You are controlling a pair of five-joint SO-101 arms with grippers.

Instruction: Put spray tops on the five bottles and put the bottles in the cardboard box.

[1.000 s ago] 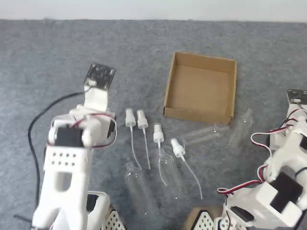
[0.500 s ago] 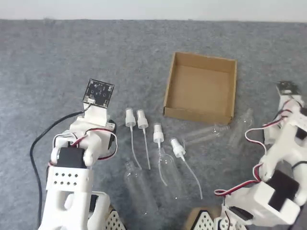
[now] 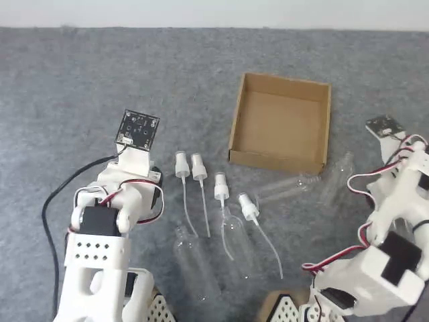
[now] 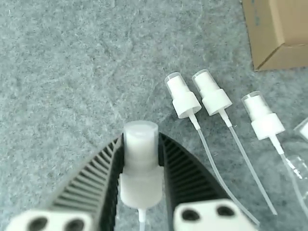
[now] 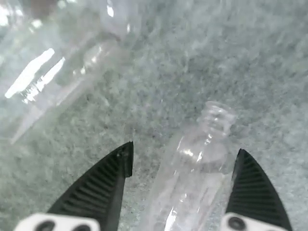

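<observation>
1. A grey, fuzzy felt mat [image 3: 100,74] covers the table.
2. Two white plastic arms with red and black wiring stand at the near edge, the left arm [image 3: 100,228] beside the spray tops and the right arm [image 3: 395,221] by the box's near right corner.
3. The cardboard box [image 3: 275,161], a shallow, square, open-topped tray of plain brown board, sits far of centre; every bottle in view lies outside it on the felt.
4. Four clear plastic bottles [image 3: 194,261], slim and cylindrical with narrow threaded necks, lie uncapped on their sides: two near the front edge and two just in front of the box. In the right wrist view the right gripper [image 5: 184,150] is spread wide, its ribbed black jaws on either side of another clear bottle [image 5: 197,159], which lies on the mat with its mouth open.
5. Four white spray tops [image 3: 181,164], each trailing a thin translucent dip tube, lie in a loose row between the left arm and the bottles. The left gripper [image 4: 139,139] is clamped on a fifth spray top [image 4: 139,166], nozzle pointing away from the wrist.
</observation>
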